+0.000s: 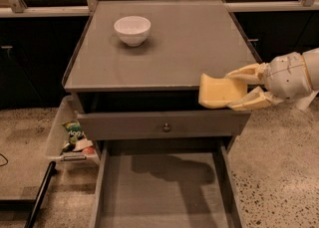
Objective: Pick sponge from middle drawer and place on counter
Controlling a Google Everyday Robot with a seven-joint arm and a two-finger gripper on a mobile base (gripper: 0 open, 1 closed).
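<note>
My gripper (238, 88) reaches in from the right and is shut on the yellow sponge (218, 91). It holds the sponge in the air at the level of the counter's front edge, near the front right corner of the grey counter (169, 43). The middle drawer (164, 192) is pulled out below, and its flat grey bottom shows only the arm's shadow.
A white bowl (132, 29) stands on the counter at the back left. A drawer front with a small round knob (166, 128) sits under the counter. A clear bin (67, 132) with snack packets hangs at the cabinet's left side. Speckled floor lies on both sides.
</note>
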